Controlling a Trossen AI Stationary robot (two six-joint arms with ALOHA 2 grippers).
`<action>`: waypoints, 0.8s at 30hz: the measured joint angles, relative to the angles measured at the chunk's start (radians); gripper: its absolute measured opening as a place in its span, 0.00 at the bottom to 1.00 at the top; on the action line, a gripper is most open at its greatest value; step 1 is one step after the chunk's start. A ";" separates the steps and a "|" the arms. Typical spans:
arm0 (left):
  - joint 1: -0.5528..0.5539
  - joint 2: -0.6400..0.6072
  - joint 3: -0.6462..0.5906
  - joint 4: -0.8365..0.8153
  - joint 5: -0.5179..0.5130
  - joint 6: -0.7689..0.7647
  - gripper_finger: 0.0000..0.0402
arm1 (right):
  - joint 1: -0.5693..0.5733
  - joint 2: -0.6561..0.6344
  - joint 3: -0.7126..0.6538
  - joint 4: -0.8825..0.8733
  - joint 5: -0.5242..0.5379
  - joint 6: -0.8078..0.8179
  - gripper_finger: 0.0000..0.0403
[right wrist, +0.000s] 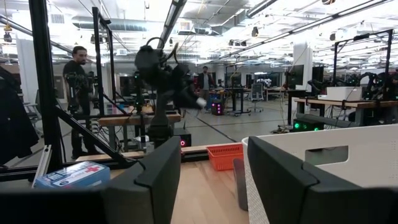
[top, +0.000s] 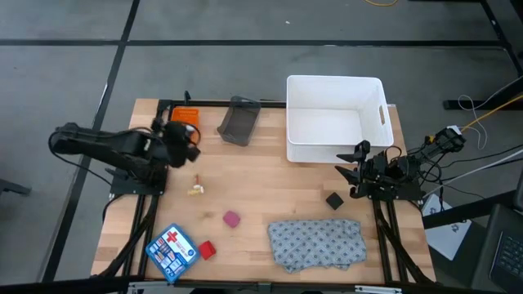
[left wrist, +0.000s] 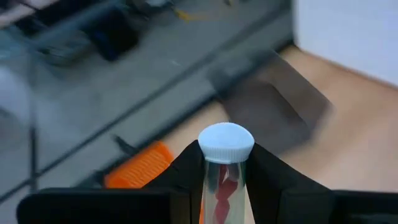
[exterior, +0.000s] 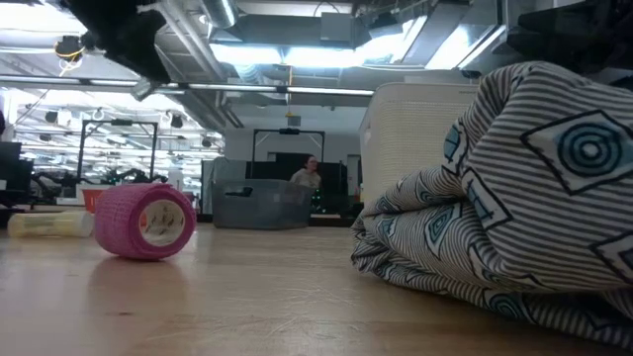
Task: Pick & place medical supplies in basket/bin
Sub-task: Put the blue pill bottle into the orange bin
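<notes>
Nearest the low camera, filling the right of that frame, lies the grey patterned cloth [exterior: 514, 198]; from above it sits at the lower centre-right of the desk [top: 245, 196]. At the lower left of the high view lie a blue first-aid box [top: 172, 251] and a red roll [top: 207, 250], with a pink roll [top: 232, 218] and tiny tan vials [top: 195, 189] further up. At the left, the left gripper [top: 186, 139] hangs above the desk beside an orange basket [top: 185, 115], its fingers [left wrist: 273, 180] clamped on a clear white-capped vial [left wrist: 225, 168] with something red inside. A grey bin [top: 239, 121] stands at top centre, a white basket [top: 334, 119] to its right. A small black block [top: 333, 200] lies just below the right gripper [top: 357, 171], whose fingers [right wrist: 155, 180] stand partly apart, holding nothing.
</notes>
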 joint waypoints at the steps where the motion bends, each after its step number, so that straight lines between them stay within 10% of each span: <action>1: 0.013 -0.020 0.000 0.001 -0.025 0.013 0.21 | 0.000 0.000 0.000 0.000 0.000 0.000 0.46; 12: 0.132 -0.300 -0.224 0.129 -0.090 0.108 0.21 | 0.000 0.000 0.000 -0.003 0.000 -0.007 0.46; 24: 0.195 -0.547 -0.457 0.834 -0.089 0.632 0.21 | -0.026 0.000 0.000 -0.004 -0.003 -0.010 0.46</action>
